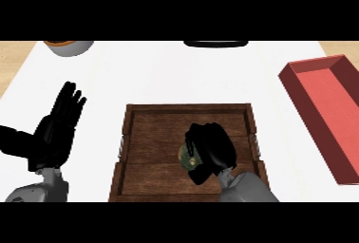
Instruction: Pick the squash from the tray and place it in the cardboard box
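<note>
The right hand [210, 149] is curled round the squash [186, 157], a dark green patch showing under its fingers, inside the wooden tray [140, 142]. Well off to its right on the white bench [175, 76] lies the red box [329, 114]. On the other side, beyond the tray, the left hand [56, 128] rests with fingers straight.

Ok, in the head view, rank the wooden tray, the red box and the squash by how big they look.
1. Wooden tray, largest.
2. Red box, slightly smaller, though the view's edge cuts it off, so unsure.
3. Squash, smallest, mostly hidden under the right hand.
</note>
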